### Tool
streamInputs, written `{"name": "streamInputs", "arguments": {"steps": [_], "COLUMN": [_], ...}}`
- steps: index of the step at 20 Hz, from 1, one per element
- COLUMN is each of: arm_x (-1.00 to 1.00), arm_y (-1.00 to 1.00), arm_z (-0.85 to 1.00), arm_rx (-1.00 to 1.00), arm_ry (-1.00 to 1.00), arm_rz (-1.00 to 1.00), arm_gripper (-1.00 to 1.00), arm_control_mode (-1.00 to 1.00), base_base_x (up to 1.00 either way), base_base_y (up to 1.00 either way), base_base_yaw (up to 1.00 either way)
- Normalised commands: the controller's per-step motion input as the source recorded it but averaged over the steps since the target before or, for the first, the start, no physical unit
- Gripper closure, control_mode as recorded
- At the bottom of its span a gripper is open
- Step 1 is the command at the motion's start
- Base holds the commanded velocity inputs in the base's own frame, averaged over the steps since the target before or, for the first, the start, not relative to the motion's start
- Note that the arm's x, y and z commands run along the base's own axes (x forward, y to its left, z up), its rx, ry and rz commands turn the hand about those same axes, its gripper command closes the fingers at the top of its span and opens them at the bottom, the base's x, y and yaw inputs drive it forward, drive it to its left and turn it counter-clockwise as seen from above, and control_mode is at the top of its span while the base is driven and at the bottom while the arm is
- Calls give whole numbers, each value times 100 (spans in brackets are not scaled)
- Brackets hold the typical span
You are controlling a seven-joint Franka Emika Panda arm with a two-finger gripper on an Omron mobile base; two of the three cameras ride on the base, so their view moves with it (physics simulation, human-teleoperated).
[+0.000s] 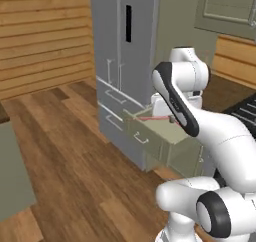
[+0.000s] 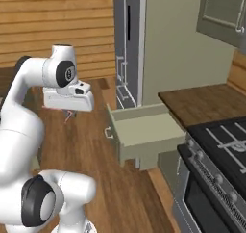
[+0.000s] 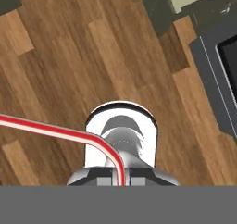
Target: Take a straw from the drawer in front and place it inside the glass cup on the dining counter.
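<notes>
I have the tool point(image 3: 121, 181) clamped on the red straw point(image 3: 55, 129), up over the wood floor point(image 3: 65, 65), beside the open drawer point(image 2: 144, 131).

Wood-plank floor point(image 1: 70, 156), brown boards running under the tall grey fridge point(image 1: 122, 61), sage-green cabinet with its drawer point(image 2: 144, 131) pulled open over the boards, dark stove point(image 2: 218, 179) standing beside it, robot base on the planks
</notes>
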Motion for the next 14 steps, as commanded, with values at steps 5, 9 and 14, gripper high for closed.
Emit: {"name": "streamInputs", "arguments": {"steps": [5, 9, 14], "arm_x": [0, 0, 0], "arm_y": [0, 0, 0], "arm_z": [0, 0, 0], "arm_rx": [0, 0, 0], "arm_ry": [0, 0, 0], "arm_rz": [0, 0, 0], "arm_gripper": [100, 100, 100], "arm_control_mode": [100, 100, 100], "base_base_x": [54, 99, 100], "base_base_y": [86, 37, 6], "base_base_yaw": [41, 22, 4]}}
